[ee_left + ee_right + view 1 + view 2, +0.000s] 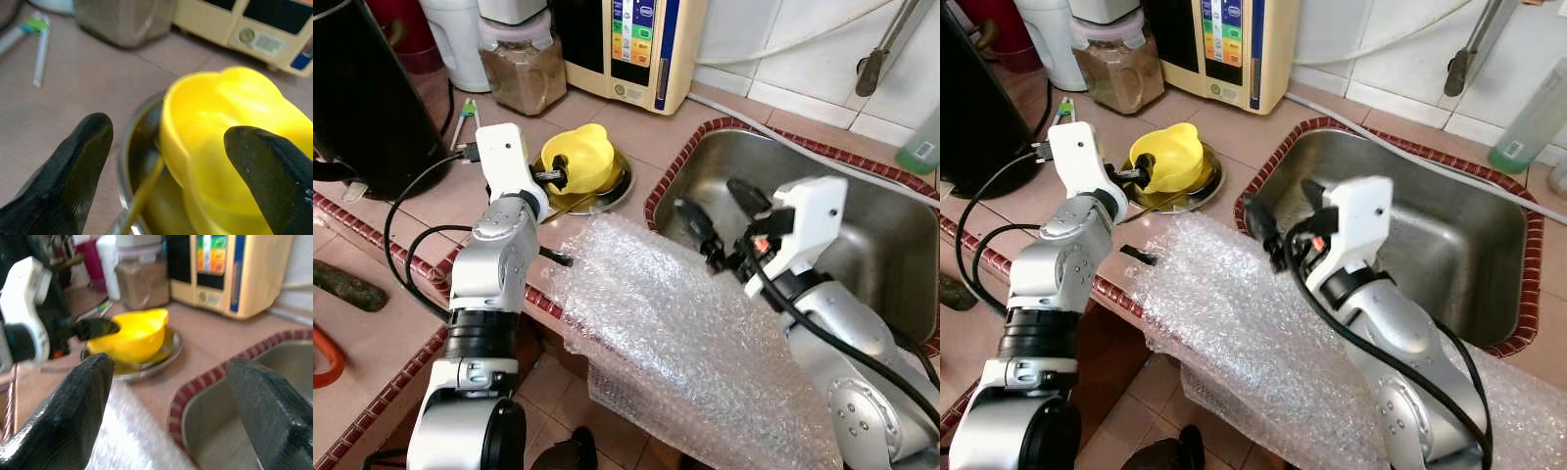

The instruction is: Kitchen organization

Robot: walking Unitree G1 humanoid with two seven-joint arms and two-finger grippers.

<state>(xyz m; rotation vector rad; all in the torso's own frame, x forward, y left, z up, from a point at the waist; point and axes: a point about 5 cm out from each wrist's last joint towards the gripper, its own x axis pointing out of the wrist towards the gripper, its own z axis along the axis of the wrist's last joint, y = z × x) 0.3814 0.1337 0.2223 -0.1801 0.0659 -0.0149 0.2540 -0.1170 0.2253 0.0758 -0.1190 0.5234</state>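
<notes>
A yellow bowl [576, 157] sits tilted in a shallow round metal dish [612, 189] on the tiled desk [636, 132], just beside the rim of the steel sink [1449, 245]. A thin yellowish stick [142, 198] lies in the dish under the bowl's edge. The left gripper [168, 156] is at the bowl: its two black fingers [73, 166] are spread, one outside the bowl's near wall over the dish and the other over the bowl, with the yellow rim between them; whether either finger touches the bowl cannot be told.

A sheet of bubble wrap [675, 333] is draped over the desk's front edge beside the dish and hangs down toward the floor. The right gripper [715, 230] is above the wrap at the sink's near corner, its fingers wide apart and holding nothing, pointed toward the bowl.

Behind the dish stand a clear jar of brown powder [522, 69] with a white appliance [460, 39] next to it, and a cream-coloured machine with a coloured button panel [641, 44] against the white tiled wall. A green and white toothbrush-like item [462, 113] lies on the desk near a large black vessel [362, 93]. A green bottle [1528, 122] stands past the sink's far corner.
</notes>
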